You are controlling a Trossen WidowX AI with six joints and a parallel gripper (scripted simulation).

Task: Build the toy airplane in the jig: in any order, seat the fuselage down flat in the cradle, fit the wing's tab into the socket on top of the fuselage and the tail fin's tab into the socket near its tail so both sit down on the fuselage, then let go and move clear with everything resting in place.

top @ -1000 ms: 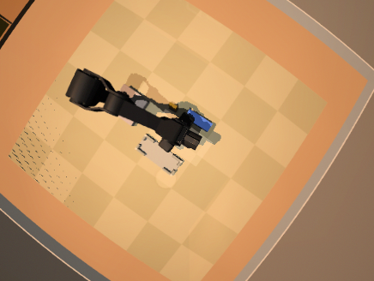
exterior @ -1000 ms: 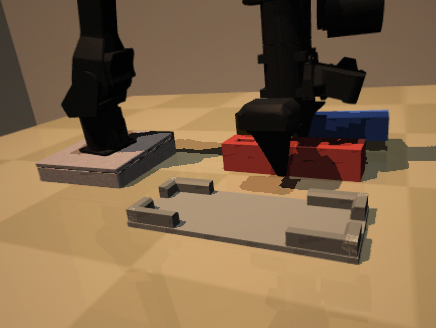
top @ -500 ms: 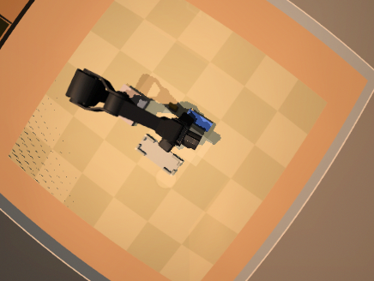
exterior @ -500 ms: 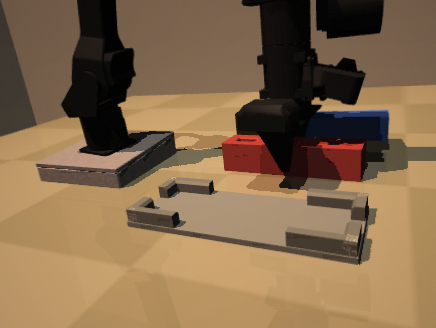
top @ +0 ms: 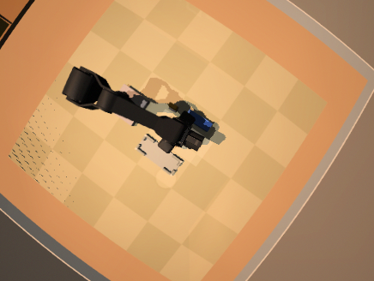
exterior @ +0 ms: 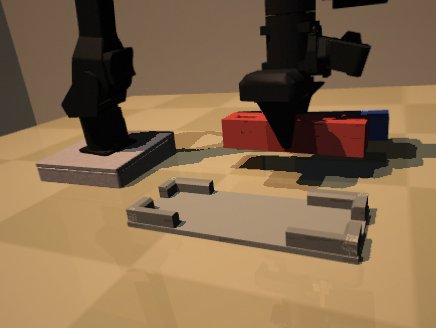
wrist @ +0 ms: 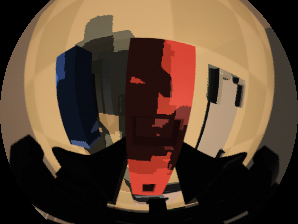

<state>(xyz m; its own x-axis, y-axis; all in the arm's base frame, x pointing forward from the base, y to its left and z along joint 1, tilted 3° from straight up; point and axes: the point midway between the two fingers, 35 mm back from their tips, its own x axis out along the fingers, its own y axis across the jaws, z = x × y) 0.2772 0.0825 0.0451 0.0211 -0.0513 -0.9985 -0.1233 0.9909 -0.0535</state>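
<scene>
Black hand grasps the boxy, smooth red block, its long axis running left to right in the exterior view.

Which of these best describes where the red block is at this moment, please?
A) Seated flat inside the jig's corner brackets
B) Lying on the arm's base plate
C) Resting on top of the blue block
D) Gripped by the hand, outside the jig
D: the red block sits between the fingers of the hand, beyond the long side of the grey jig.
</scene>
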